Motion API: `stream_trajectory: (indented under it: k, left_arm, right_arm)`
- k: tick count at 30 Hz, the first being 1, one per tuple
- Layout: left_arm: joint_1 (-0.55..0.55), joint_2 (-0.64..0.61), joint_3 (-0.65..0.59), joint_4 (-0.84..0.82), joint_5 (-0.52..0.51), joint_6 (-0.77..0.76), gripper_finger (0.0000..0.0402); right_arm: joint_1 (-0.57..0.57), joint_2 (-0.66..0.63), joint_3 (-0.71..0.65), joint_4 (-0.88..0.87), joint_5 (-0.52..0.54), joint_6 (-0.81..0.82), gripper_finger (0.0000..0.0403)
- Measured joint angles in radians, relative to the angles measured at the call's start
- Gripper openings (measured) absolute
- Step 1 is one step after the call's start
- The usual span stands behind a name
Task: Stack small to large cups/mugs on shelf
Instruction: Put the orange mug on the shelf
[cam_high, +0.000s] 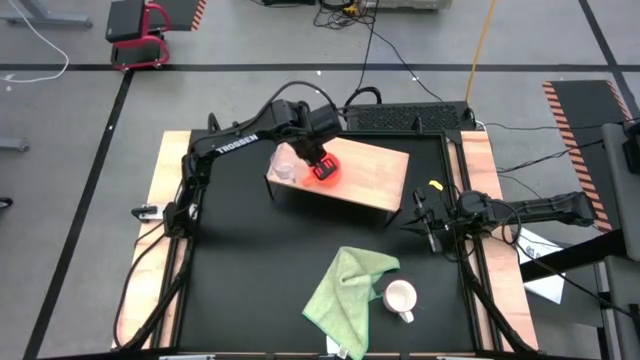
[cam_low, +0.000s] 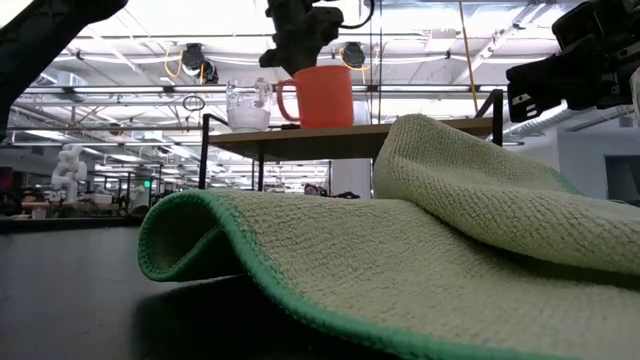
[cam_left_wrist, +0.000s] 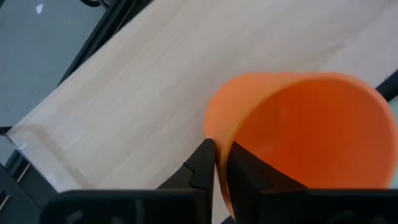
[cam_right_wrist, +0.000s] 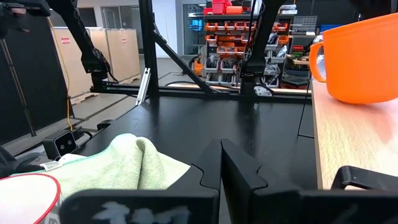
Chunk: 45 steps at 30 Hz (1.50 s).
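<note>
We have the left gripper (cam_high: 322, 160) over the shelf (cam_high: 375, 180), fingers pinched narrow across the rim of the orange mug (cam_high: 325, 171), one finger inside, one outside. The mug stands upright on the shelf, just beside the small clear glass cup (cam_high: 285, 166), which sits near the shelf's left end. The white mug (cam_high: 400, 297) is down on the bench (cam_high: 250, 270), touching the light green cloth (cam_high: 345, 290), well apart from the shelf. Our right gripper (cam_high: 428, 222) waits fully closed and empty off the shelf's right end. The risk, we'd judge: if the fingers drag as they lift away, the orange mug could tip or slide into the glass cup. Later, the cloth could snag the white mug's pickup.
</note>
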Motion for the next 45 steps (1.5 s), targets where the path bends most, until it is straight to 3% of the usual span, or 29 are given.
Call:
stream_trajectory:
  k: [29,40,45]
  left_arm:
    - [0.001,-0.013,0.0,0.036,-0.029,0.081,0.0054]
    - [-0.005,-0.125,0.0,0.077,-0.032,0.111,0.0094]
    - [-0.046,-0.214,0.0,0.076,-0.107,0.148,0.0094]
  right_arm:
    - [0.0,0.0,0.0,-0.001,0.0,0.0,0.0]
    - [0.0,0.0,0.0,-0.007,0.0,0.0,0.0]
    - [0.0,0.0,0.0,-0.009,0.0,0.0,0.0]
